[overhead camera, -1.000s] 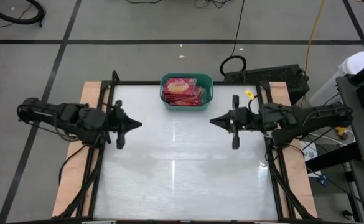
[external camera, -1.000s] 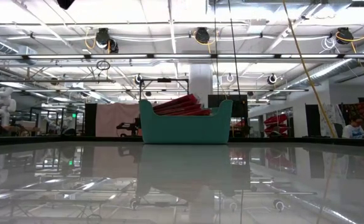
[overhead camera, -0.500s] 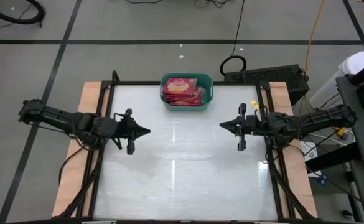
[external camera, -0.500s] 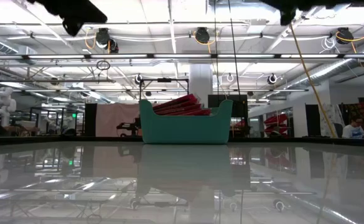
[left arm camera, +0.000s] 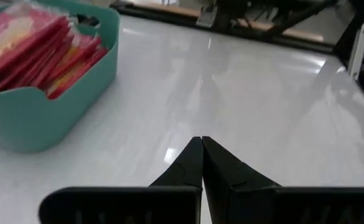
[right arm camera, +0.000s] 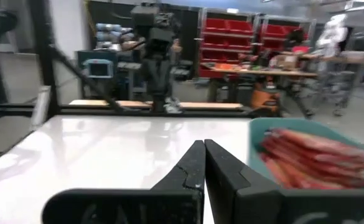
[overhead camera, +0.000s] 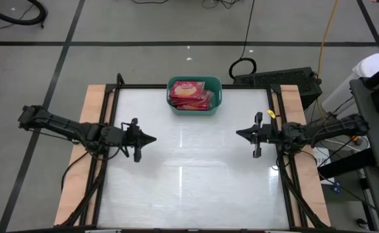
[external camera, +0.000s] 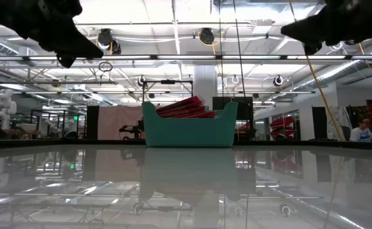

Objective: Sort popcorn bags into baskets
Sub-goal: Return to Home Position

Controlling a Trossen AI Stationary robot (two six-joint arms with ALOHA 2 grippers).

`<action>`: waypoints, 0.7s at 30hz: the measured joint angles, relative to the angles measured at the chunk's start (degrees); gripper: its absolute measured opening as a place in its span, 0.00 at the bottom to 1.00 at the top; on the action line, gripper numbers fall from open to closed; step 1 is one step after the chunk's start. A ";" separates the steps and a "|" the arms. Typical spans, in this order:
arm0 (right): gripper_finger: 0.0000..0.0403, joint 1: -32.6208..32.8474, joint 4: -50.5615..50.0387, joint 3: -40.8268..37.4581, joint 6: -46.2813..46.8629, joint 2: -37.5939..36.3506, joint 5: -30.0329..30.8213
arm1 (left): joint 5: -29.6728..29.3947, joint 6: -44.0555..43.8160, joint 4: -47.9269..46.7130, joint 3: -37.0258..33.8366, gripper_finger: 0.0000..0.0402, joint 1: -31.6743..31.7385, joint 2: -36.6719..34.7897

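— White table [overhead camera: 189, 175] under bright shop lights; what sits on it?
— One teal basket [overhead camera: 194, 112] at the middle of the far edge, packed with red popcorn bags [overhead camera: 190, 94], a few leaning above the rim.
— And the arms?
— The left gripper [overhead camera: 153, 138] hangs over the left side and the right gripper [overhead camera: 238, 134] over the right. Both are well apart from the basket, fingers pressed together, empty.

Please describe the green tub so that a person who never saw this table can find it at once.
On the white table, at the middle of its far edge, stands a teal tub. It is the only container there, filled with red packets.
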 joint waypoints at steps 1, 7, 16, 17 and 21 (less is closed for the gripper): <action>0.00 -0.01 -0.01 -0.86 0.53 -0.84 -1.19 | 0.00 0.00 1.12 -0.69 0.01 -0.02 -0.43; 0.00 -0.04 0.94 -5.89 2.47 -5.22 -5.58 | 1.94 -0.15 3.48 -4.59 0.01 -0.02 -2.77; 0.00 -0.45 0.86 -11.10 5.21 -10.73 -10.07 | 4.59 -0.07 3.28 -6.76 0.01 -0.02 -3.51; 0.00 -0.45 0.77 -11.53 5.16 -11.36 -9.97 | 4.57 0.29 3.18 -6.82 0.01 -0.02 -3.50; 0.00 -0.45 0.85 -12.20 4.22 -14.09 -9.70 | 4.55 0.53 4.06 -6.83 0.01 -0.02 -3.51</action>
